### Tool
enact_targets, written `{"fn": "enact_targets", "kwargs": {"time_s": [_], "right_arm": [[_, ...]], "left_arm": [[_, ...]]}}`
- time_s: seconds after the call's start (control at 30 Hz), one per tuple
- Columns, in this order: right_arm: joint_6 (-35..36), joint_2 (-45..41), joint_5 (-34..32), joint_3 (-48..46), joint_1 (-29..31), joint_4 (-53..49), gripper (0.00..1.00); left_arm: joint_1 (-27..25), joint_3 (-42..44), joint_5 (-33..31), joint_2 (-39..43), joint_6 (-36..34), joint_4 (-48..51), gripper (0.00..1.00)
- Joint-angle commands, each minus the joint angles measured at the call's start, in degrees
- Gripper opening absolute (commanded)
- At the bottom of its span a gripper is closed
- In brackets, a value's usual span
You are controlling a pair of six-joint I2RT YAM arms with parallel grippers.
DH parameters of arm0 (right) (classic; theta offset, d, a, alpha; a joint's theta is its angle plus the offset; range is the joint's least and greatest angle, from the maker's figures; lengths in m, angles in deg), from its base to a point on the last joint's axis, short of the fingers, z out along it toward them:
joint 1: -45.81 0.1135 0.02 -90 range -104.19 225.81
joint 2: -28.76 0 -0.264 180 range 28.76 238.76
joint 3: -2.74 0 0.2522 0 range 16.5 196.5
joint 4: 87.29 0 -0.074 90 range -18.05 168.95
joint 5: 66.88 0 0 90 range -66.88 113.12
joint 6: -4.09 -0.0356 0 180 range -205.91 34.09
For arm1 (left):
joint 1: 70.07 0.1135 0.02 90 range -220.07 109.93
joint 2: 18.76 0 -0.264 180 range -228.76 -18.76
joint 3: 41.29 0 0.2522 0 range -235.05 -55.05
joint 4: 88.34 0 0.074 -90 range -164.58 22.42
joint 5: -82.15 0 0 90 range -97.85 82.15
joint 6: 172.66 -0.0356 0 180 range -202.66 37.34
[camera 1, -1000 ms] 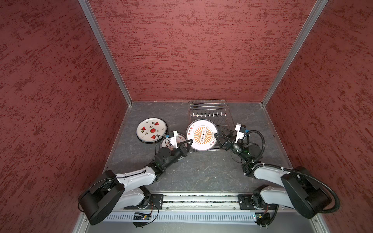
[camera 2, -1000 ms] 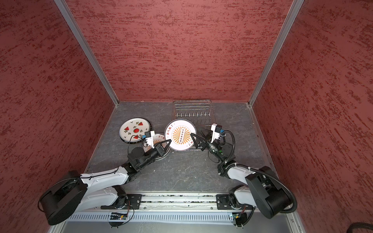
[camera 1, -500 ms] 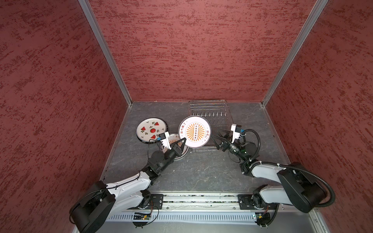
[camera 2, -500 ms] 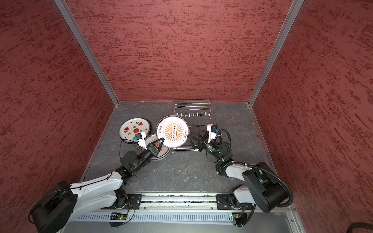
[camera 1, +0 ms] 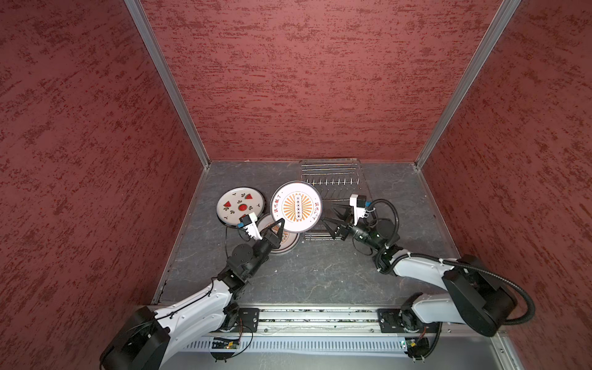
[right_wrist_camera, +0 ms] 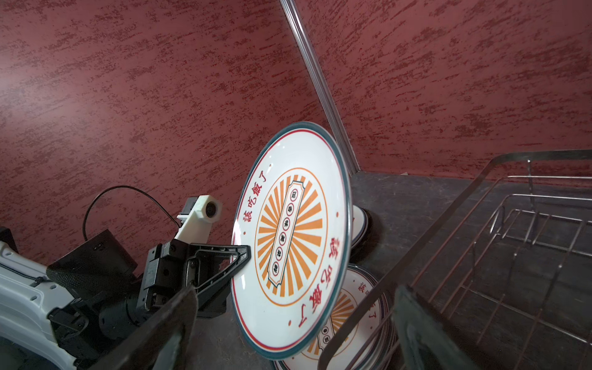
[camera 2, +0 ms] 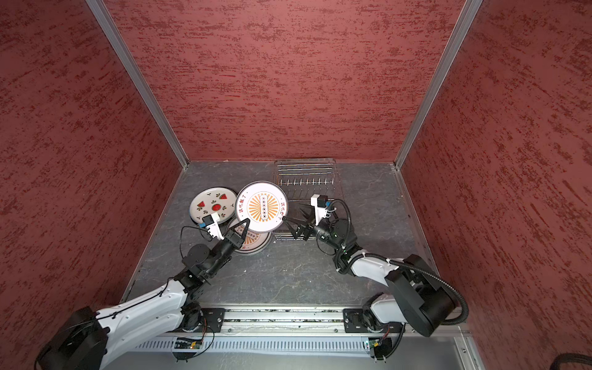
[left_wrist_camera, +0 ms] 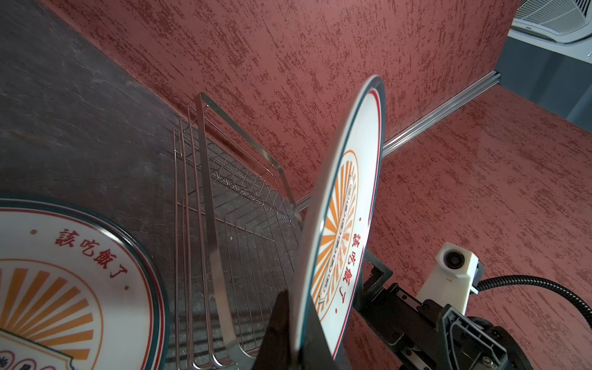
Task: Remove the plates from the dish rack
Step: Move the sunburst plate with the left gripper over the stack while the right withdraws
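A robot's left gripper is clamped tight on the lower rim of a round white ceramic plate with a dark rim and an orange sunburst. In both top views the plate stands tilted at centre frame, clear of the table. A second, matching sunburst plate lies flat directly under it, and a round white plate printed with red watermelons lies just left of that. The rectangular silver wire dish rack, at upper centre, shows no plates. The right gripper hangs just right of the held plate, jaws wide apart and holding nothing.

Likely risks: the pinch covers only a thin strip of glazed rim, so the plate could pivot or slip and chip the one beneath. A quick swing could knock it against the watermelon plate or the right gripper.

Red characters on both sunburst plates read 該吃飯了. The small circled characters in the central panel are too small to read. No brand marks show.
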Motion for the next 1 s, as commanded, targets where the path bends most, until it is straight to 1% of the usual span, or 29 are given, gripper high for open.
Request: {"fn": "enact_targets", "kwargs": {"time_s": [0.0, 0.1, 0.2, 0.27, 0.3, 0.33, 0.4, 0.63, 0.73, 0.8, 0.9, 0.97], "right_arm": [[4.5, 1.37, -0.72, 3.21, 1.95, -4.26, 0.96], [7.8, 2.69, -1.8, 6.08, 4.37, -9.24, 0.95], [9.62, 4.25, -2.64, 9.09, 6.24, -14.06, 0.95], [9.47, 4.69, -2.19, 10.44, 6.71, -15.09, 0.94], [9.53, 6.51, -2.15, 11.27, 6.96, -15.78, 0.94], [9.68, 7.16, -2.06, 12.05, 7.15, -16.51, 0.99], [9.92, 8.23, -2.38, 13.15, 7.41, -17.39, 0.99], [10.69, 10.88, -6.34, 14.95, 8.47, -17.84, 0.99], [11.28, 11.2, -7.91, 15.68, 8.74, -19.25, 0.99], [11.49, 11.09, -8.08, 15.76, 8.91, -20.0, 0.99], [11.31, 10.98, -6.83, 15.35, 9.0, -18.93, 0.99], [11.18, 11.12, -6.6, 15.67, 9.09, -19.12, 0.99]], "left_arm": [[0.81, 0.43, -1.65, 1.85, 0.94, -0.07, 0.0], [1.33, 0.76, -2.12, 3.08, 1.67, 1.43, 0.0], [1.76, 0.83, -4.95, 4.26, 4.22, 4.84, 0.0], [2.44, 0.76, -6.11, 4.91, 5.54, 7.36, 0.0], [2.74, 1.14, -6.15, 5.01, 6.02, 7.28, 0.0], [3.01, 1.58, -6.22, 5.13, 6.34, 6.7, 0.0], [3.43, 1.93, -6.64, 5.47, 6.95, 7.1, 0.0], [4.69, 1.78, -7.53, 8.04, 9.41, 12.76, 0.0], [4.99, 1.66, -8.69, 10.04, 12.33, 18.39, 0.0], [6.24, 1.41, -9.25, 12.39, 15.87, 25.27, 0.0], [9.36, -0.17, -6.42, 15.95, 19.82, 35.16, 0.0], [9.77, -2.21, -5.88, 16.77, 21.25, 40.88, 0.0]]}}
